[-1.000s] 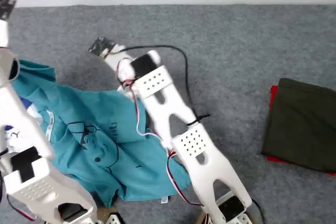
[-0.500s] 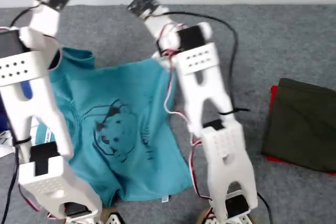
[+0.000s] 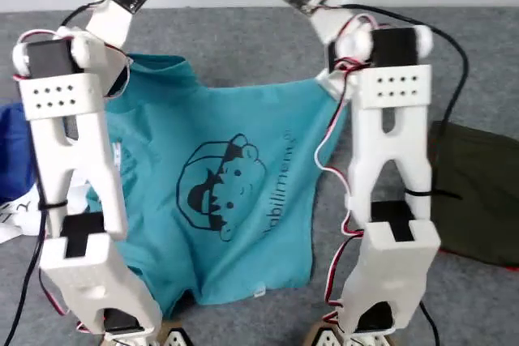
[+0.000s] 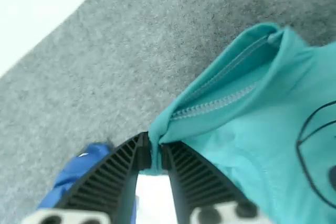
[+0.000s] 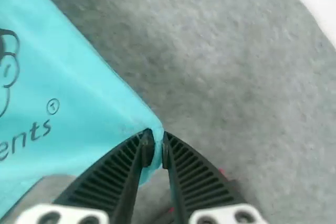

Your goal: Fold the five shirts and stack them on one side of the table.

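Teal shirt (image 3: 235, 200) | spread open | dark bear print facing up

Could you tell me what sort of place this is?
Probably a robotics test bench: a grey fabric-covered table, the left arm and right arm holding up a teal shirt, and a folded dark shirt nearby.

Shirt (image 3: 235, 200) left of folded stack (image 3: 478, 192), well apart

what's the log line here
left gripper: shut on teal shirt edge | right gripper: shut on other edge | shirt: spread between them | dark folded shirt: right side
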Tool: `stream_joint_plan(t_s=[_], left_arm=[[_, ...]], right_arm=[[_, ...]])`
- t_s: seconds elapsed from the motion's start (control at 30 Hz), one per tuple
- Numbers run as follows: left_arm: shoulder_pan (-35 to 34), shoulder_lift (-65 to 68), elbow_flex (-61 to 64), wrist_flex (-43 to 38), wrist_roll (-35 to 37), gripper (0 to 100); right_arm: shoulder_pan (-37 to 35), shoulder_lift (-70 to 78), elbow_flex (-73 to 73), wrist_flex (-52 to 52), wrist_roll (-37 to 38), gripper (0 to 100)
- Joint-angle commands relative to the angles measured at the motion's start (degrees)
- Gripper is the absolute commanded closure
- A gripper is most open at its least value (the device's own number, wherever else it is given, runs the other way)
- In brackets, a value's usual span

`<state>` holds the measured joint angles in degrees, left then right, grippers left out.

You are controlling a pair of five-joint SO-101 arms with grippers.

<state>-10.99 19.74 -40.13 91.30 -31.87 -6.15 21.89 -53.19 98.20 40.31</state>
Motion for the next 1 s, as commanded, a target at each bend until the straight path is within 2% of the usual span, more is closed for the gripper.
stream_joint_plan(t_s=[0.0, 0.27, 0.43, 0.67, 0.83, 0.97], left_arm=[[0.4, 3.1, -0.7, -4.1, 0.6, 98], [0.3, 9.8, -3.6, -14.7, 0.6, 98], [0.0, 14.3, -13.0, -19.3, 0.6, 98], [0.0, 21.4, -29.8, -20.2, 0.5, 98], [0.0, 24.8, -40.0, -19.8, 0.5, 98], [-0.7, 25.9, -40.6, -18.6, 0.3, 98]], right_arm=[[3.0, 1.5, -0.2, -5.8, 1.6, 98.8], [3.8, 10.9, -0.3, -25.0, 5.5, 98.8], [3.7, 14.5, -0.3, -36.8, 8.2, 98.8], [3.3, 15.3, -0.4, -51.3, 8.3, 98.8], [1.1, 14.8, -1.1, -53.3, 8.4, 98.8], [-1.0, 15.0, -0.4, -51.6, 8.4, 98.8]])
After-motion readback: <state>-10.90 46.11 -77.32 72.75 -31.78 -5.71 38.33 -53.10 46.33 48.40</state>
